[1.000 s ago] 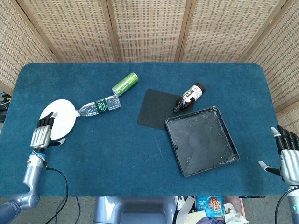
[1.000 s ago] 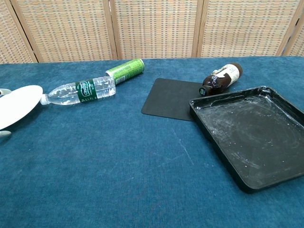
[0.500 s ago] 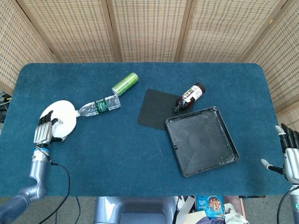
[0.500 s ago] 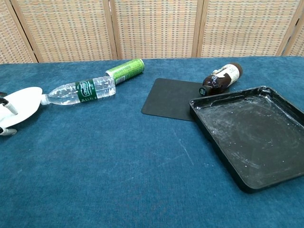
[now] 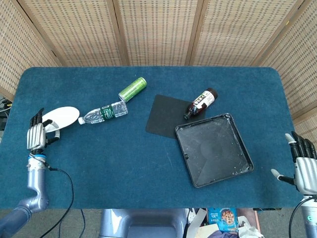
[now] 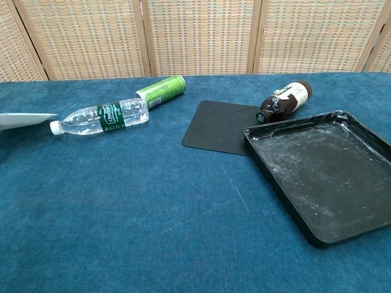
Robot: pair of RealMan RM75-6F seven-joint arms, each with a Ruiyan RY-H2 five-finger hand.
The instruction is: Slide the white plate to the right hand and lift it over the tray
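The white plate [image 5: 63, 115] is at the far left, raised off the blue table and seen almost edge-on as a thin sliver [image 6: 24, 118] in the chest view. My left hand [image 5: 37, 135] grips its near left rim, fingers pointing up behind it and thumb under the plate. The black tray [image 5: 214, 148] lies empty at the right front [image 6: 324, 177]. My right hand [image 5: 304, 166] hangs off the table's right front corner, fingers spread, holding nothing, well right of the tray. Neither hand shows in the chest view.
A clear water bottle [image 5: 105, 112] lies just right of the plate, cap towards it. Behind it lies a green can [image 5: 132, 88]. A black mat [image 5: 163, 115] and a brown bottle [image 5: 200, 102] sit beside the tray's far left corner.
The plate lay flat on the table a second ago; it now stands tilted up off the cloth. My left hand has risen and shifted slightly left with it. The right hand barely moved.
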